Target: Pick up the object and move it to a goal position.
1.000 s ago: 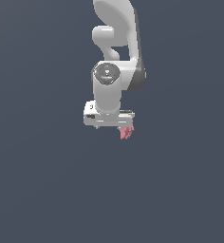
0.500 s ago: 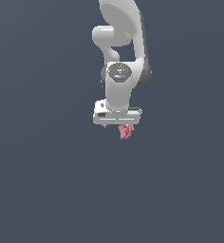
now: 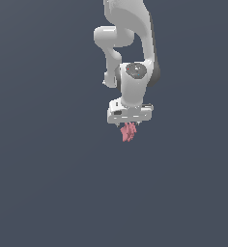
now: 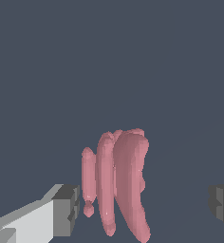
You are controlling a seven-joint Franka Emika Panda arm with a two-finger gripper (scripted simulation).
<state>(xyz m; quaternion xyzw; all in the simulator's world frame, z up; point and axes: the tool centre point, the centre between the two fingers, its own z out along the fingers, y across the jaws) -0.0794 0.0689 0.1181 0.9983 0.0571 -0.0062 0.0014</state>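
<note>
Because our gripper (image 3: 129, 126) points down over the pink object (image 3: 129, 131), its fingers (image 4: 66, 210) stand apart on either side, neither touching it, positioned to close for the pickup.

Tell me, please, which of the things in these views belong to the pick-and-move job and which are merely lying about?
Belongs to the job:
- the pink-red lumpy object, resting on the surface just below the gripper
- the gripper, fingers spread wide in the wrist view, one pad apart from the object

Just lying about:
- nothing visible; only the plain dark surface surrounds them
</note>
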